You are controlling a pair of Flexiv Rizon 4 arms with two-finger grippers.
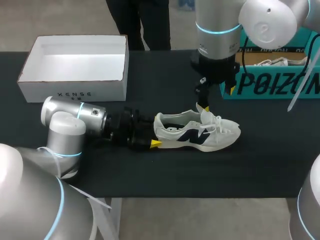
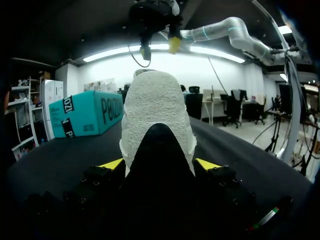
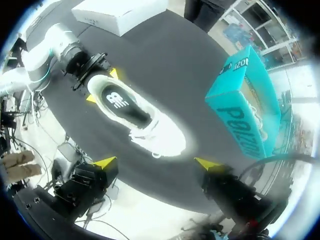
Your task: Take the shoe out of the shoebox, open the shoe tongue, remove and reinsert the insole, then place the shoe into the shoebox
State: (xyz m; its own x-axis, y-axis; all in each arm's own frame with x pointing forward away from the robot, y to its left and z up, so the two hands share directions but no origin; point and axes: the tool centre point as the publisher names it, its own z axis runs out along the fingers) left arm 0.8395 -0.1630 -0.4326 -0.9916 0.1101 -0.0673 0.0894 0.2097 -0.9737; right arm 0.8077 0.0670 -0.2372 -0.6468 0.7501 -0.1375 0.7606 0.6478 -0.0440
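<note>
Shoe: a white sneaker with a dark side logo, upright on its sole near the middle of the black table, toe toward my right side and heel toward my left arm. The dark insole shows through the shoe's opening, lying flat inside. The laces sit loosely over the tongue.

My left gripper lies low along the table and has the heel between its yellow tips. One tip presses on each side of the heel, so I record it as closed on the shoe.

My right gripper hangs above the laced part, pointing down, fingers spread wide and holding nothing. There is clear air between it and the shoe.

Clearances: bare table lies ahead of the toe, and a broad strip runs between the shoe and the near edge.

The white shoebox stands open-topped at the far left, well apart from the shoe.

The teal shoebox sits at the far right edge, near the right arm, with another white shoe inside.
</note>
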